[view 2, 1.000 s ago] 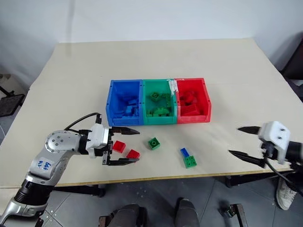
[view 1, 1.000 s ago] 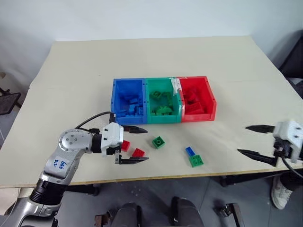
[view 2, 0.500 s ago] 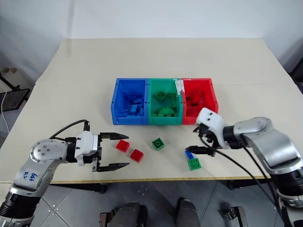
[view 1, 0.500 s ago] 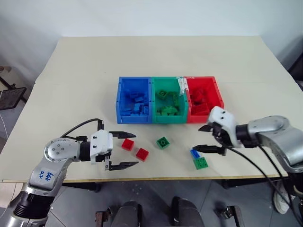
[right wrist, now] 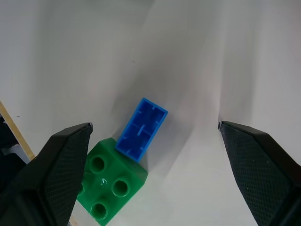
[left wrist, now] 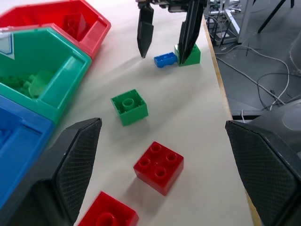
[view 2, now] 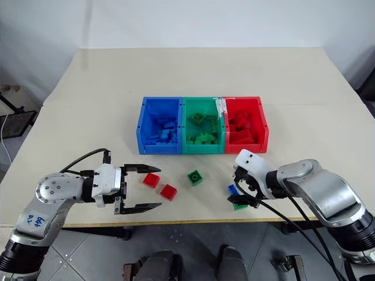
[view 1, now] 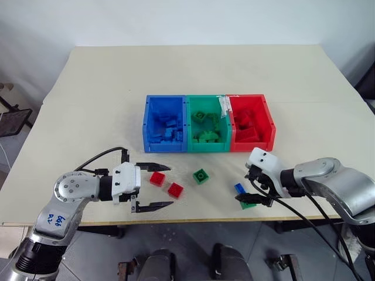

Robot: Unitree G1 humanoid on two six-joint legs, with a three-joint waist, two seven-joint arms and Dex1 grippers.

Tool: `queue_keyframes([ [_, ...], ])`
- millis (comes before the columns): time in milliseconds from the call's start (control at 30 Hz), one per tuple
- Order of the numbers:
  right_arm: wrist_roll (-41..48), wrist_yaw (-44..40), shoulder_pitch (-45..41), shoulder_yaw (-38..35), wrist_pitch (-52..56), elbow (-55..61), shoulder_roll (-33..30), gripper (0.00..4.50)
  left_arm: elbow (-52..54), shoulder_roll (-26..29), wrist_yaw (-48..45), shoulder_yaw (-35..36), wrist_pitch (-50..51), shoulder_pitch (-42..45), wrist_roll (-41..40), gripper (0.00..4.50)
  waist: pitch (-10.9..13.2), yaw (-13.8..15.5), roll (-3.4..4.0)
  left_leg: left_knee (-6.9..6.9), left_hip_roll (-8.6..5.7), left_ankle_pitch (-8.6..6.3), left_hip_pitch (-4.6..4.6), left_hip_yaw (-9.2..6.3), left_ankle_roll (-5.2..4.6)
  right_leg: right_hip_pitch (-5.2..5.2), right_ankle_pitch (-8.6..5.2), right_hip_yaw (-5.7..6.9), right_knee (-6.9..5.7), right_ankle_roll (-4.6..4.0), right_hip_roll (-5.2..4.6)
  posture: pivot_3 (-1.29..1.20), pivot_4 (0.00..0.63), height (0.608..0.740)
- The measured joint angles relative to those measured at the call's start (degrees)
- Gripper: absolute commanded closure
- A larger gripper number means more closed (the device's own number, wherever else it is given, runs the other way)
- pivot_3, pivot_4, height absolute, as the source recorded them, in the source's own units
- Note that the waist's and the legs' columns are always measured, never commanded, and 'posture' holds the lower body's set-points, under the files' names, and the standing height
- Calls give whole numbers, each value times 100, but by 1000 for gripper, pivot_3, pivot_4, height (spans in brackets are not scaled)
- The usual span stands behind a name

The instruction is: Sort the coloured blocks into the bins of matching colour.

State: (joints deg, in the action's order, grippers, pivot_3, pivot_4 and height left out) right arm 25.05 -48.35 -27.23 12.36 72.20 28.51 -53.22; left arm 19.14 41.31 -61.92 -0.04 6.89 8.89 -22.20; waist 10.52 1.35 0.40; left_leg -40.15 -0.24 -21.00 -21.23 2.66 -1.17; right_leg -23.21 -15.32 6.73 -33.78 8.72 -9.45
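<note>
Brick [right wrist: 141,128], blue, long axis diagonal

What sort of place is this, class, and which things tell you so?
Probably a robotics lab or test room: a plain table holding sorting bins, loose cables on the floor, and metal stand legs beside the table.

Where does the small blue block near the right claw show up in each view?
Left eye: blue block, front of table, beside the green block.
Right eye: same spot.
Left wrist: far end, under the right claw.
Right wrist: centre.
Shared landmark: that green block, touching it.
</note>
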Motion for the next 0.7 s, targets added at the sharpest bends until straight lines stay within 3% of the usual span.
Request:
queue_keyframes([
  [100,35,149,-1,-45,96,4,104,907,-2,0,-27,-3,0,51,0,0,0,0,-1,0,0,0,0,0,0,0,0,0,0,0,1,0,150,740],
  [400,79,379,-115,-5,214,-99,397,3937,-20,-5,-38,-46,2,218,1,0,-1,-17,-2,2,1,0,1,1,0,-1,0,0,0,0,2,0,150,740],
  [567,79,398,-149,4,35,-223,519,4078,-111,-35,-13,-46,-13,222,3,0,-1,-14,-2,1,1,0,1,3,0,-1,0,-1,0,0,2,0,150,740],
  [700,89,129,-186,-40,-860,-354,568,4078,-153,-96,110,-5,-16,189,2,0,-1,-14,-2,1,0,0,0,13,0,-1,0,-1,0,0,3,0,150,740],
])
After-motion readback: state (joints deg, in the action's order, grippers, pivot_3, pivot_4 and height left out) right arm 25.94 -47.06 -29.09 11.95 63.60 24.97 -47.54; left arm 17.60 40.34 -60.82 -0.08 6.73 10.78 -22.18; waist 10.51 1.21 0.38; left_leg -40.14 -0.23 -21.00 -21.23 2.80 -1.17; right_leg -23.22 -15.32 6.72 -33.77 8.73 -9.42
